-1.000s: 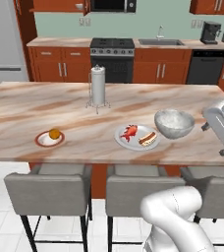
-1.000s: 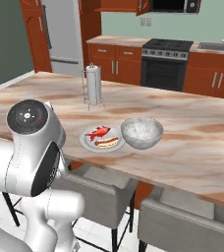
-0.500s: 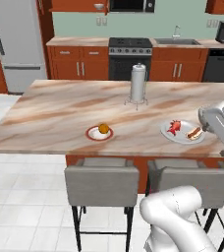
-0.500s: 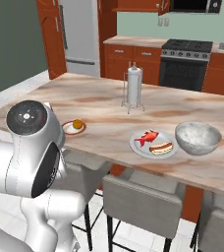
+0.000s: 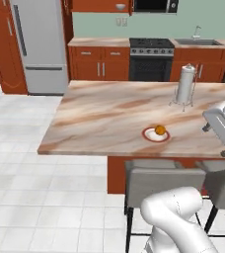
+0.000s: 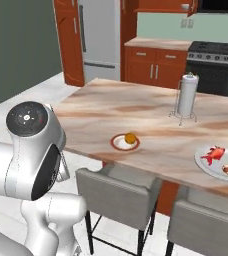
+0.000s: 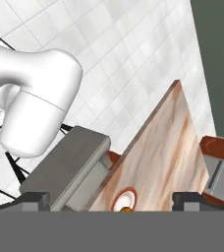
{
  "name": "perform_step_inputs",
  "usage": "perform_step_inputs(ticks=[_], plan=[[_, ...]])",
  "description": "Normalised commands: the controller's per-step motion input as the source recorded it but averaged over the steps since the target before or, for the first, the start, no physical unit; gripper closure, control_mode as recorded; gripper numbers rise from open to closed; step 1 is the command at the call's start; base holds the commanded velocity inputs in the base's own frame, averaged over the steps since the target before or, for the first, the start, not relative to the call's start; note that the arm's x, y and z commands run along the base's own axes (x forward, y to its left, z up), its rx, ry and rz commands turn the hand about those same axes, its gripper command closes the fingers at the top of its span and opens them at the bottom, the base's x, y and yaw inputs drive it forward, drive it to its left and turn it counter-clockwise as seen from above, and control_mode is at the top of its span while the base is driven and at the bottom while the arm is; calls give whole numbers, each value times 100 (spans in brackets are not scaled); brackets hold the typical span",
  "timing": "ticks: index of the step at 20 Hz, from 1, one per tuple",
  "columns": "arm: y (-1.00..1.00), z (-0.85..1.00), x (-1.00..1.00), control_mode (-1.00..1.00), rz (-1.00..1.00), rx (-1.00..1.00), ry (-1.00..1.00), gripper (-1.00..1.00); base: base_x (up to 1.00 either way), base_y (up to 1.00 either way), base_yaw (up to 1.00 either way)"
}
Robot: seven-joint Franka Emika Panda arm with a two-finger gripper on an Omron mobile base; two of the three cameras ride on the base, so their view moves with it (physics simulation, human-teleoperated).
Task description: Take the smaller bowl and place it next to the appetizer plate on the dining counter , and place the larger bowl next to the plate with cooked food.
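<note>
Since the earlier frames both base views have slid leftward along the counter [image 5: 109, 118], and the large marbled bowl has passed beyond their edges. Nearest stand two grey padded stools [image 6: 117, 192] tucked under the overhang. On the smooth beige slab veined in brown lies one small round red-rimmed plate [image 5: 156, 134] carrying an orange ball, and in the right base view one wider plate of cooked food [image 6: 221, 162]. Farther back rises one upright white paper-towel roll [image 5: 185, 85] in a wire holder. The gripper [image 7: 111, 201] hangs with fingertips [image 7: 34, 199] wide apart, holding nothing, above the counter's edge.
</note>
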Motion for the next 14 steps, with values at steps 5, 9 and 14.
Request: perform_step_inputs(ticks=[5, 9, 14], plan=[[0, 0, 0, 100, 0, 0, 0, -100, 7, 100, 0], [0, 0, 0, 100, 0, 0, 0, -100, 18, 100, 0], [0, 0, 0, 100, 0, 0, 0, -100, 30, 100, 0]])
